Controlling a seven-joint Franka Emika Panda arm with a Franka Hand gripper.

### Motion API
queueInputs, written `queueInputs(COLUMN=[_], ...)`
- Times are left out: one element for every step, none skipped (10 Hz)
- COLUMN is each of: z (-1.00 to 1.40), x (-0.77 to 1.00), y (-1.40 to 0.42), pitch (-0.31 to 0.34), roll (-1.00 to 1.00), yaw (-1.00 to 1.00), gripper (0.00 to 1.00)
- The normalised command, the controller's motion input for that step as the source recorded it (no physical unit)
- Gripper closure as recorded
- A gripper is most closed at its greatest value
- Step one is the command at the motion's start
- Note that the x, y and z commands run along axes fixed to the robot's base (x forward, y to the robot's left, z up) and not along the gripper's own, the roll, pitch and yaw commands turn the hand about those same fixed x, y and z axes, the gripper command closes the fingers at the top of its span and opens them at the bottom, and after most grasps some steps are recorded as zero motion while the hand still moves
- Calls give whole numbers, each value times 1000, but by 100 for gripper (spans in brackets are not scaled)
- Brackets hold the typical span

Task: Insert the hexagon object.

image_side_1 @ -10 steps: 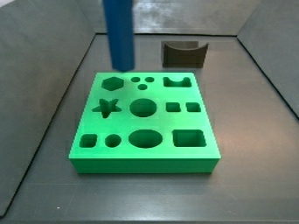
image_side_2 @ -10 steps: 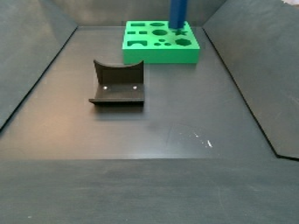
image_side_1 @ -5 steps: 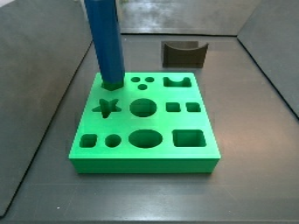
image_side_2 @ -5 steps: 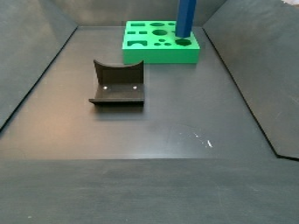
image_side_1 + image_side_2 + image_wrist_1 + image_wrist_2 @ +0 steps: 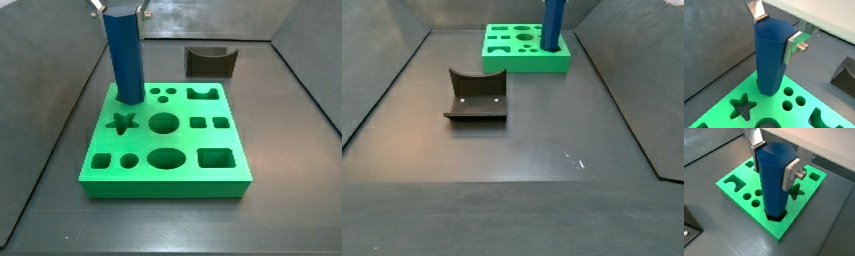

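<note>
Gripper (image 5: 777, 31): silver plate fingers clamped on the top of the tall blue faceted hexagon rod (image 5: 771, 60). Rod: upright, lower end just above the hexagonal hole at a corner of the green moulded shape board (image 5: 737, 180). Step, we judge: final insertion. Next we would press down, then release. Dark fixture (image 5: 211, 60) stands beyond the board.

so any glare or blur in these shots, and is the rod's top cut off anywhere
Both wrist views are sharp on the blue rod, with bright sheen on the hand's silver fingers. A side view shows pale glare on the back wall and catches the rod's top with the hand. In a side view the rod runs out of frame, and faint specks glint on the floor.
</note>
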Motion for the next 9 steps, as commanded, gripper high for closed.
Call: queueInputs(z=[-406, -446, -391, -346, -283, -254, -337, -186, -146], x=[80, 100, 83, 29, 0, -63, -360, -380, -334], y=[0, 3, 0, 0, 100, 114, 83, 34, 120], pitch=[0, -17, -13, -3, 0, -7, -89, -93, -94], roll=[0, -6, 0, 0, 0, 0, -129, -41, -14], yaw=[0, 0, 0, 0, 0, 0, -31, 0, 71], gripper=[100, 100, 100, 100, 100, 100, 100, 100, 100])
